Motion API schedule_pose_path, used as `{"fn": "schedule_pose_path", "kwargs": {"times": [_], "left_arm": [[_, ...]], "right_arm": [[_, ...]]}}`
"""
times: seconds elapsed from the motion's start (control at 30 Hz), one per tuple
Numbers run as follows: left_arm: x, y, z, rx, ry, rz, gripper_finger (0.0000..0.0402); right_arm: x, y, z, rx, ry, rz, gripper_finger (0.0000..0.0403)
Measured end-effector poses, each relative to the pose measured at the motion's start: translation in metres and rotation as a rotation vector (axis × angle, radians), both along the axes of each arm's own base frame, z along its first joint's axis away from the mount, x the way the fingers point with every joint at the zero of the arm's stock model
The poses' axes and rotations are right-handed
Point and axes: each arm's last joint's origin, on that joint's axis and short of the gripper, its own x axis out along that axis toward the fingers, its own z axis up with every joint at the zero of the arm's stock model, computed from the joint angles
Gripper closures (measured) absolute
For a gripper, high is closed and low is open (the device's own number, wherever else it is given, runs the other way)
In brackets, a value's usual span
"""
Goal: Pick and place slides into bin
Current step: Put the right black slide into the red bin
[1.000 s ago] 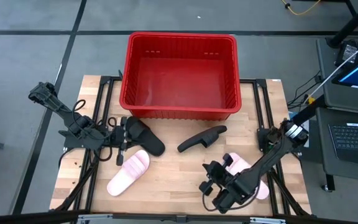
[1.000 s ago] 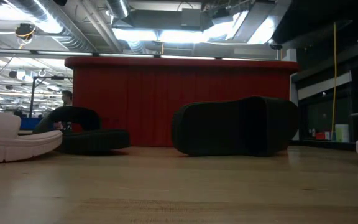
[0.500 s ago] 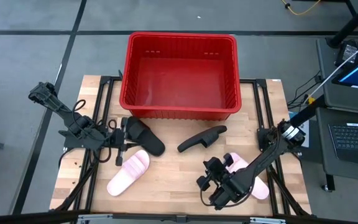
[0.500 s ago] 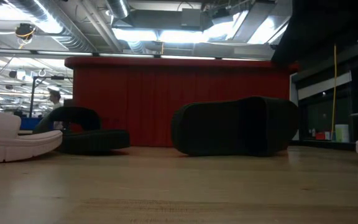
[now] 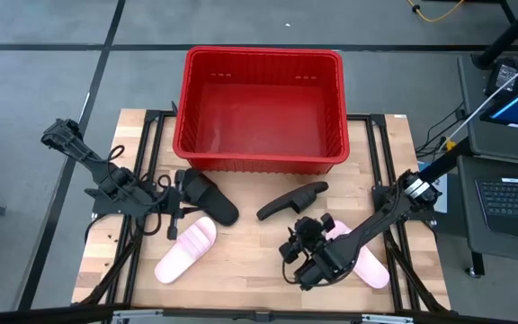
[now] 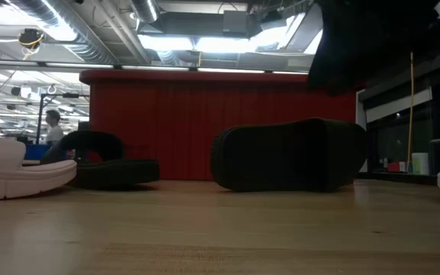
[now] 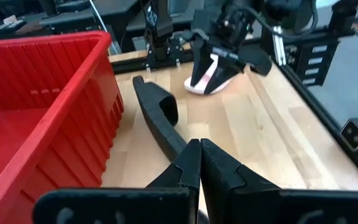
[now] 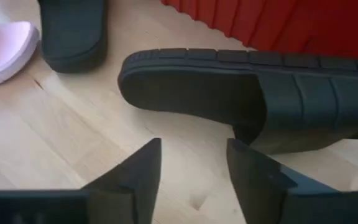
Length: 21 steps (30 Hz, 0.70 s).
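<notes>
Right gripper [image 5: 299, 256] is hovering jaws apart beside a pink slide [image 5: 360, 255], facing the black slide [image 5: 292, 200] tipped on edge before the empty red bin [image 5: 259, 162], while the left gripper [image 5: 176, 205], pinched together, is sitting by another black slide [image 5: 210, 198].

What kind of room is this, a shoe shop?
Probably a robotics lab or workshop, not a shop: bare ceiling ducts overhead, a laptop beside the table, and robot arms working on it.
</notes>
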Motion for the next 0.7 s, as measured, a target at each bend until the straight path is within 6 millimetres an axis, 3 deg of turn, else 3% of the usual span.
{"fn": "schedule_pose_path", "kwargs": {"times": [0.23,0.37,0.7], "left_arm": [[-0.001,0.001,-0.003,0.025,0.029,0.007,0.0398],[-0.001,0.001,-0.003,0.025,0.03,0.007,0.0398],[-0.001,0.001,-0.003,0.027,0.032,0.007,0.0398]], "right_arm": [[0.009,-0.02,-0.002,0.063,0.028,-0.108,0.0198],[0.014,-0.03,-0.004,0.174,0.116,-0.154,0.0208],[0.024,-0.053,-0.004,0.196,0.087,-0.267,0.0234]]}}
